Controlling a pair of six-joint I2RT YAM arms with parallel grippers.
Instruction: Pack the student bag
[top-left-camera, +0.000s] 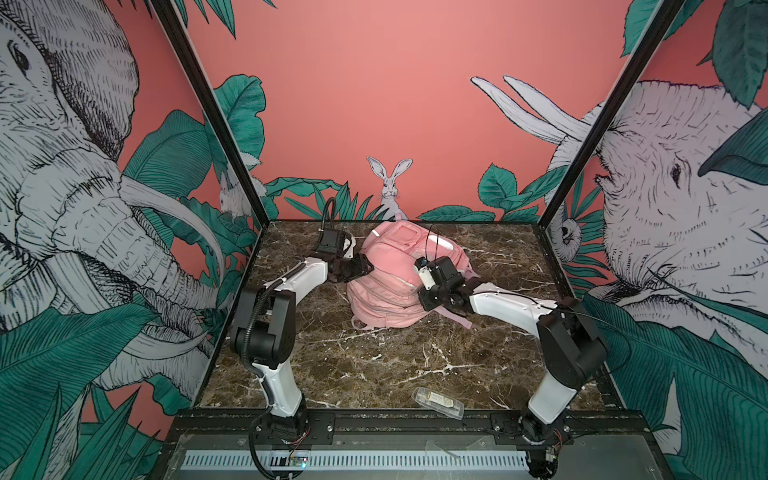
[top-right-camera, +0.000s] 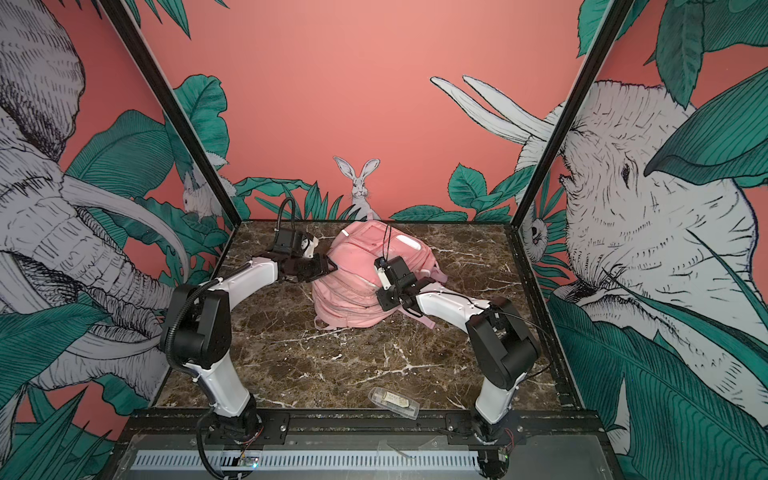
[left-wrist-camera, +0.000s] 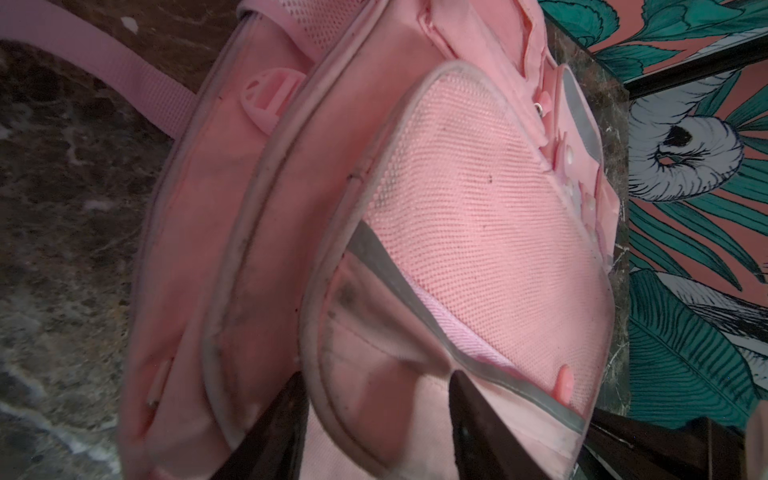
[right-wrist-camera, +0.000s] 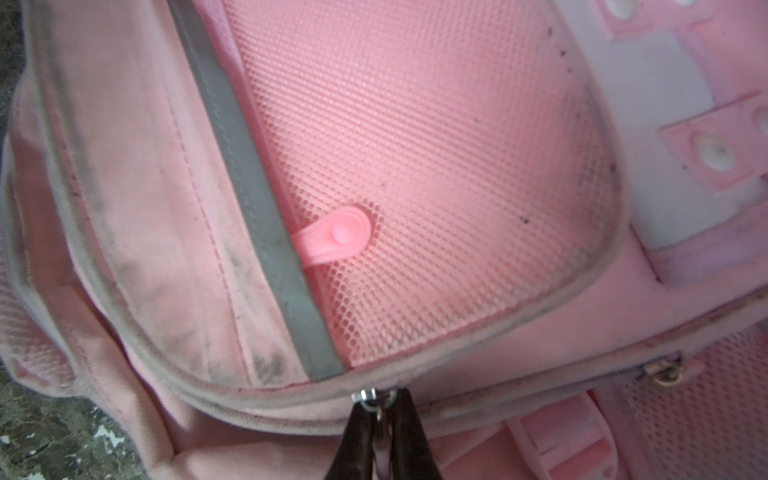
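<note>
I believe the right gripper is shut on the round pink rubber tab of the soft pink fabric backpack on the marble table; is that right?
Not quite. The right gripper is shut on the small silver metal zip pull of the soft pink fabric backpack on the marble table; the round pink rubber tab lies free, as the right wrist view shows.

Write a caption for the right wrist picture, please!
Right gripper fingers shut on the metal zipper pull of the pink student bag.

A robot test booth: jungle-mural walls (top-left-camera: 395, 104) around a marble tabletop (top-left-camera: 374, 353).
</note>
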